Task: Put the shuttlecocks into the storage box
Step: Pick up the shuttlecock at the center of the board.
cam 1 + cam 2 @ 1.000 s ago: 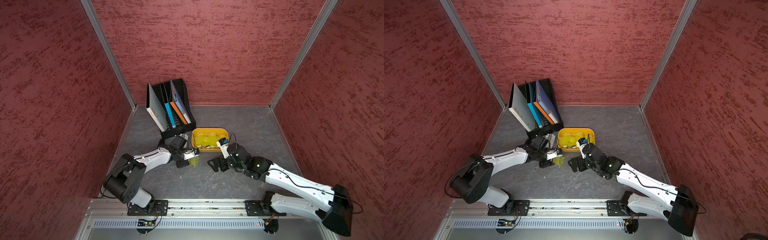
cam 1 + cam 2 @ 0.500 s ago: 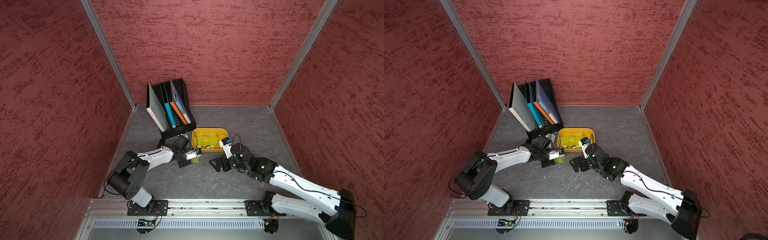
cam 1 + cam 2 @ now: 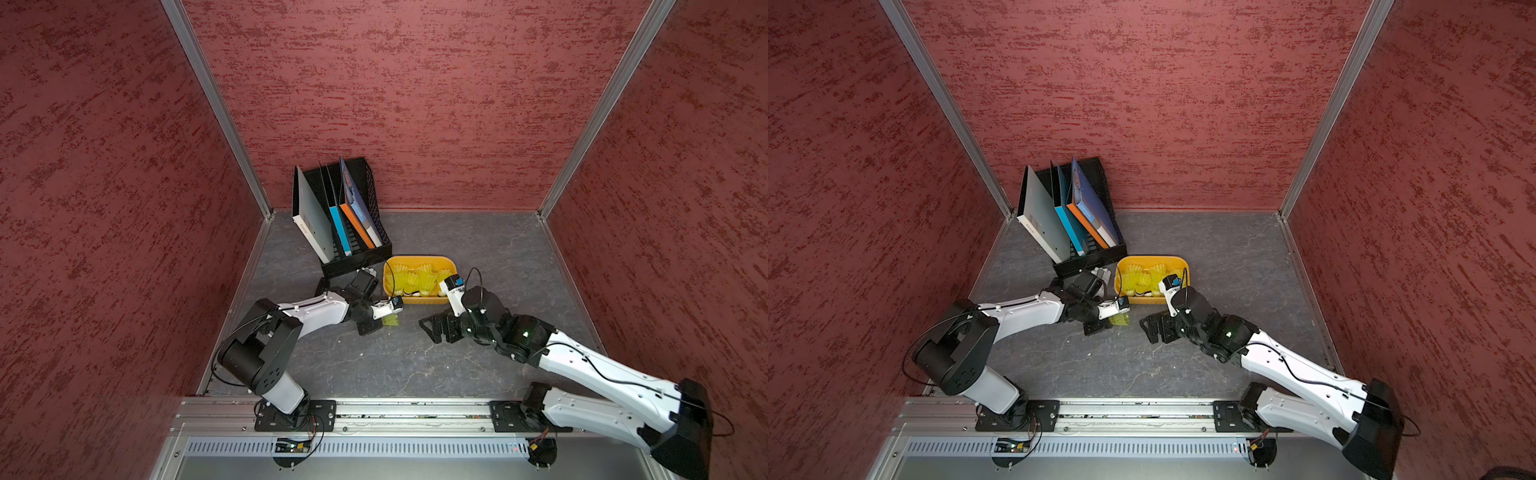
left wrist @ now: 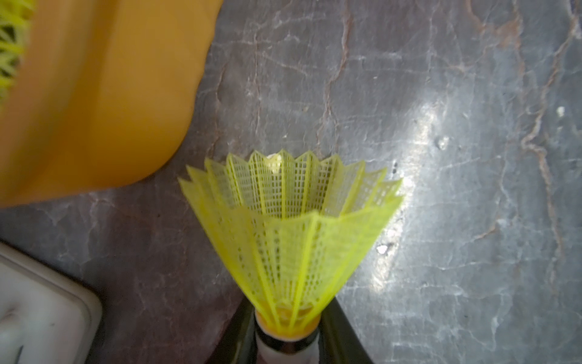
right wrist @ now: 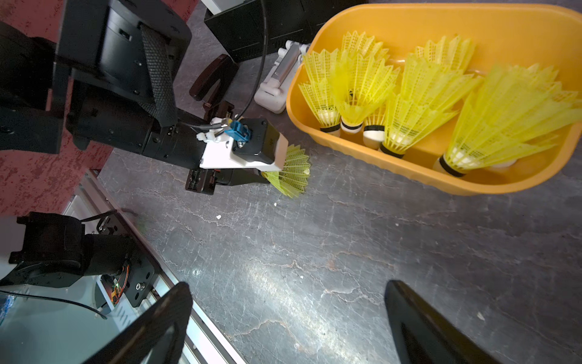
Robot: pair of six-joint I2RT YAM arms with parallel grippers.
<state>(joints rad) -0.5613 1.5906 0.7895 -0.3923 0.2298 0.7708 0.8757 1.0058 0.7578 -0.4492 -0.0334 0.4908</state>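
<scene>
Counter [image 3: 478, 249]: grey veined surface carrying all items.
Storage box [image 3: 419, 260]: orange-yellow tub standing on the counter; several shuttlecocks [image 5: 409, 104] lie inside, white tips toward the near wall.
Right tool [image 5: 289, 324]: released, jaws wide apart, empty, over bare counter near the box.
Left tool [image 4: 288, 342]: closed during the last second; now clenched on one shuttlecock [image 4: 289, 239] at its white tip, just outside a box corner.
Consequence: the grasp appears complete; lift and transfer over the rim remain.
View difference: the left wrist view shows the pinch at the dark band, which the top views hide. The right wrist view alone resolves the box contents. Whether the skirt touches the counter cannot be told.
</scene>
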